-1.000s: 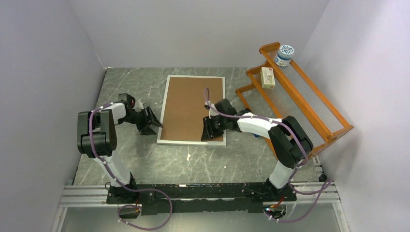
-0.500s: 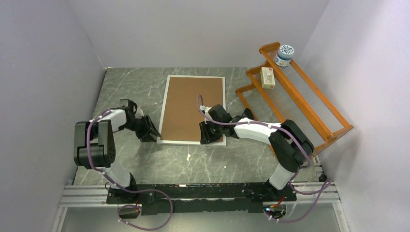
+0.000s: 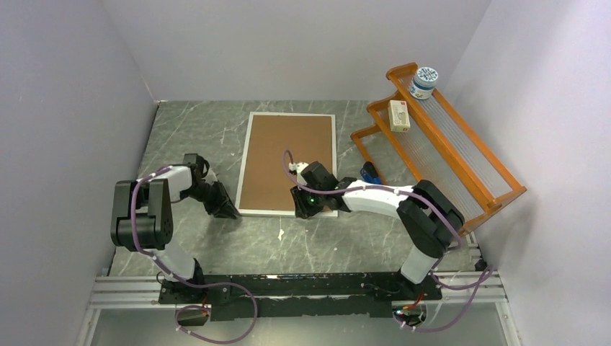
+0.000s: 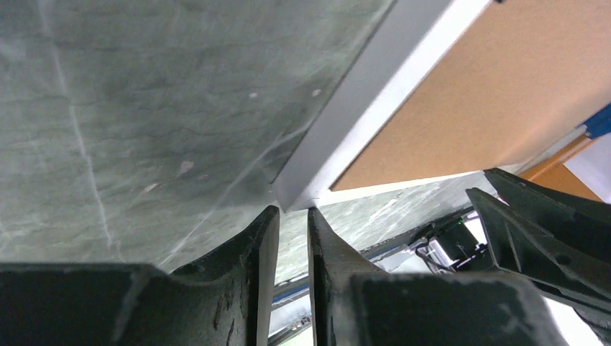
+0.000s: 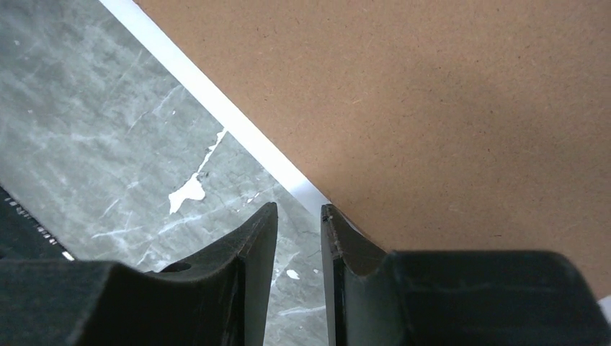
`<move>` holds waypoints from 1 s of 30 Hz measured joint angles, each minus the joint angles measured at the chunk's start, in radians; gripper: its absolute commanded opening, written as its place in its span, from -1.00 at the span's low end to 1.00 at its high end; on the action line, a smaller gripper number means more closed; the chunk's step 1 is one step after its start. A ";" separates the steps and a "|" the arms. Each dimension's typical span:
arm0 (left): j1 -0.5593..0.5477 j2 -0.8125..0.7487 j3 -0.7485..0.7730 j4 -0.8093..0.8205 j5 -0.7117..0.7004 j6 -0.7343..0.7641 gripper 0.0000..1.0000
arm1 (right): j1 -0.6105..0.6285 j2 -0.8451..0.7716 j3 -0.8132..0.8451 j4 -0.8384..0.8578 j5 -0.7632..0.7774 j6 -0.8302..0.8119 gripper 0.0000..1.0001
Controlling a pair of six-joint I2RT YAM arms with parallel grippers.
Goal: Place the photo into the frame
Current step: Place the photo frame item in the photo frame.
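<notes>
The frame (image 3: pixel 245 162) lies flat on the grey marble table, its thin silvery-white rim around a brown backing board (image 3: pixel 284 158). The photo is out of view. My left gripper (image 3: pixel 229 211) is at the frame's near left corner. In the left wrist view the corner of the frame (image 4: pixel 360 115) sits just beyond the tips of the left gripper (image 4: pixel 292 210), whose jaws stand a narrow gap apart with nothing between them. My right gripper (image 3: pixel 301 209) is over the near edge. In the right wrist view the right gripper (image 5: pixel 297 207) is slightly open, one fingertip over the backing board (image 5: pixel 432 94) and the frame's white rim (image 5: pixel 216 101) running in under it.
An orange wooden rack (image 3: pixel 439 137) stands at the right, with a jar (image 3: pixel 424 81) and a small box (image 3: pixel 398 115) on it. A blue object (image 3: pixel 370 173) lies by the rack's foot. A white scrap (image 3: pixel 280 233) lies in front of the frame. Walls close in on three sides.
Both grippers have moved toward the near edge of the frame. The left one has reached the near left corner and its jaws have narrowed. The frame has not moved.
</notes>
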 measured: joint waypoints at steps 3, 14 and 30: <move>-0.003 0.007 0.001 -0.021 -0.025 -0.005 -0.49 | 0.026 0.000 0.003 0.003 0.064 -0.021 -0.36; -0.007 0.037 0.029 -0.087 -0.084 -0.027 -0.43 | 0.096 0.002 0.006 0.064 0.375 -0.117 -0.34; -0.007 -0.032 0.185 -0.052 -0.075 0.033 0.19 | -0.214 -0.066 0.103 -0.005 0.311 0.168 -0.08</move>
